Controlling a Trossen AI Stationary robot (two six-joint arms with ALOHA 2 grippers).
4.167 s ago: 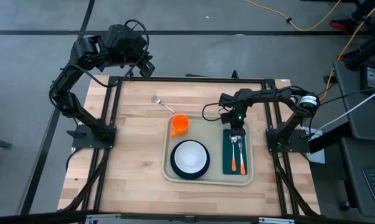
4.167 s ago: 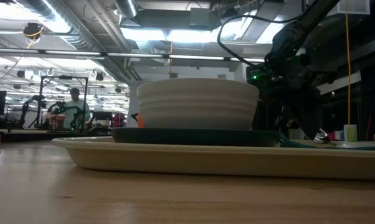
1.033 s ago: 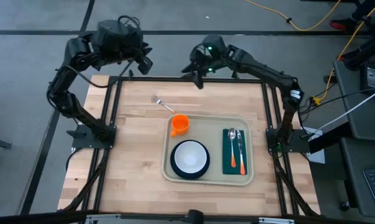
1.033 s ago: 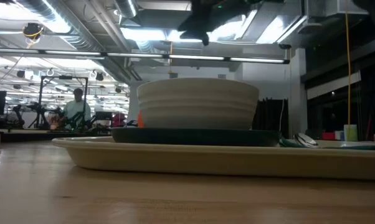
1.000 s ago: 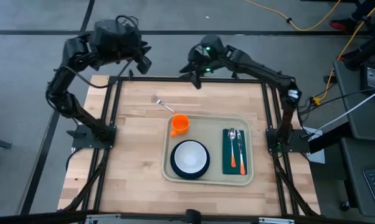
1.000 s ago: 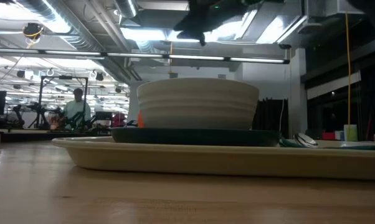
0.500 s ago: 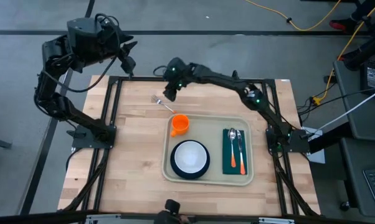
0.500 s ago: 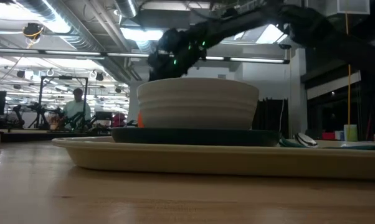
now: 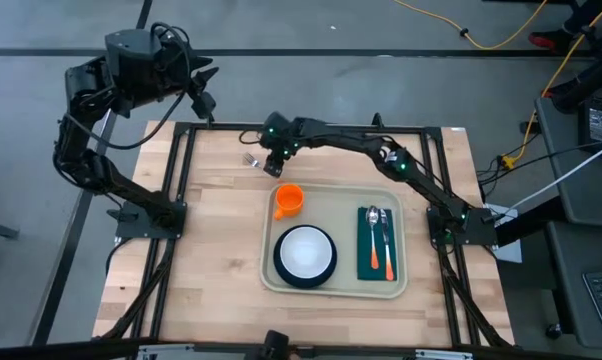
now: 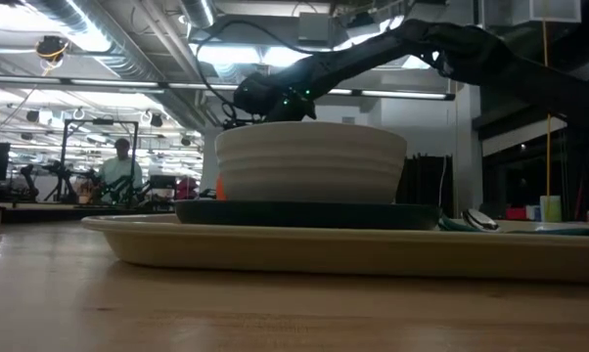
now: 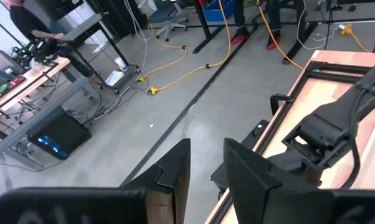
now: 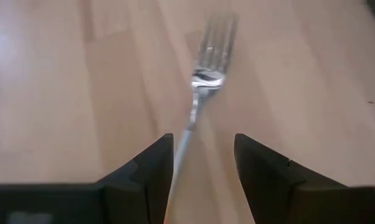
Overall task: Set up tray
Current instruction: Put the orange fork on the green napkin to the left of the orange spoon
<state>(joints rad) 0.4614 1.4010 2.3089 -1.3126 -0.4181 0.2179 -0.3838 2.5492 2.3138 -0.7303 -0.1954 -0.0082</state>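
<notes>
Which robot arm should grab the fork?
The right. Its gripper is open right over the fork, handle between the fingers. The left gripper hangs off the table's far corner.

In the high view the right arm's dark two-finger gripper covers most of the thin silver metal fork, leaving only its tine end showing. In the right wrist view the fork's handle runs out of sight between the fingers, and its tines are blurred. In the low view the ribbed white bowl hides nearly all of the orange plastic cup, and the picture's right edge cuts off the cream-beige rectangular plastic tray.
</notes>
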